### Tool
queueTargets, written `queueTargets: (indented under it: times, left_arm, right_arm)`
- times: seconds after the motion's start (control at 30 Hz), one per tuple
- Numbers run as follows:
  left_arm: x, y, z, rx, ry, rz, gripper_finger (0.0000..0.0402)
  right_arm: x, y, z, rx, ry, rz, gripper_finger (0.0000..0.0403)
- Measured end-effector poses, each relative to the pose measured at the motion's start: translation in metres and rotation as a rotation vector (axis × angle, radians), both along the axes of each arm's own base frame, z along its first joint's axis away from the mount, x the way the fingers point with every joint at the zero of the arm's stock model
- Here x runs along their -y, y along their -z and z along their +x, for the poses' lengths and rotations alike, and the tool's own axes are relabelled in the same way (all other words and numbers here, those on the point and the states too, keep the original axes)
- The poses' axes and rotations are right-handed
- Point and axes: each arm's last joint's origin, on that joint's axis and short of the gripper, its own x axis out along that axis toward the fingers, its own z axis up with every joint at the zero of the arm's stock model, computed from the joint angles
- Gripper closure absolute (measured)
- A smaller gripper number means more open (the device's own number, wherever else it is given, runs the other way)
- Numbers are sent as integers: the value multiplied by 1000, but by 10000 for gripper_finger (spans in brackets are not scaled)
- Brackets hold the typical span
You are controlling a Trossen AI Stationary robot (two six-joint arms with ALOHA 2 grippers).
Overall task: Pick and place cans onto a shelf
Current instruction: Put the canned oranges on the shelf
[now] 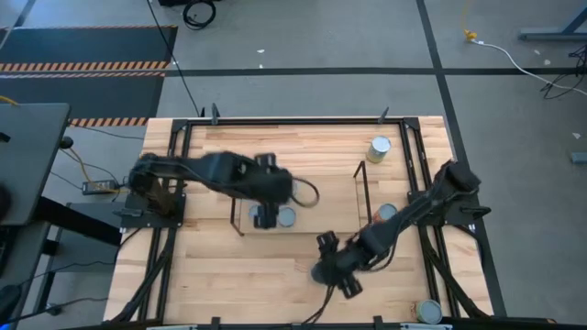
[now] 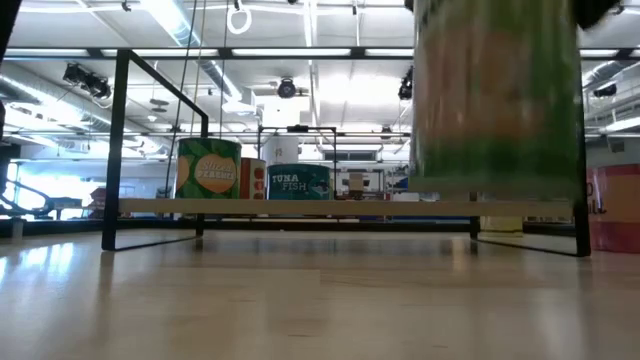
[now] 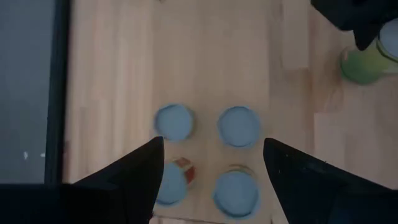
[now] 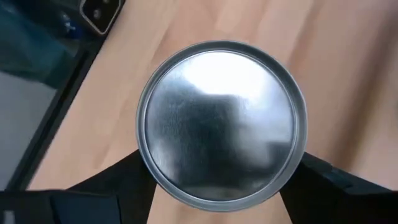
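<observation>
My right gripper [image 1: 328, 268] is shut on a green-sided can [image 2: 497, 100] with a silvery top [image 4: 221, 124], near the table's near edge. My left gripper [image 1: 266, 217] hangs open above several blue-topped cans [image 3: 237, 126] that stand on the black wire shelf [image 1: 359, 188]; it touches none of them. In the low view, a green can [image 2: 208, 168], a red one and a tuna can [image 2: 298, 181] stand on the shelf board. The left wrist view also shows the held green can [image 3: 364, 62]. My right gripper pinches the green can by its side wall just under the top rim [image 4: 144, 163], one finger on each opposite side. The fingers [image 4: 112, 180] come from above, pointing down. The can stands upright in the hold, lifted clear of the table.
Loose cans stand on the table: a yellowish one [image 1: 380, 147] at the far right, one [image 1: 386, 213] beside the shelf's right end, and one [image 1: 427, 312] at the near right edge. The large black frame [image 1: 275, 120] edges the wooden table.
</observation>
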Motion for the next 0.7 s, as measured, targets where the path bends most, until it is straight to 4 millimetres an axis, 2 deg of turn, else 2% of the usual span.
queueTargets:
  times: [0.1,0.2,0.33,0.43,0.53,0.7]
  left_arm:
    - [-16,-22,-19,72,-36,-13,125]
    - [-29,-42,-39,147,-68,-23,125]
    - [-42,-60,-60,217,-103,-40,125]
    - [-46,-68,-70,249,-115,-44,125]
    - [-47,-73,-77,278,-135,-62,125]
    - [-47,-73,-78,284,-191,-102,125]
  right_arm:
    - [29,-28,-7,21,-58,-40,117]
    - [68,-55,-13,58,-110,-106,105]
    - [126,-74,-12,96,-149,-175,100]
    - [163,-74,-7,88,-190,-170,106]
    - [188,-64,-2,46,-240,-143,108]
    - [200,-39,7,-62,-323,-119,105]
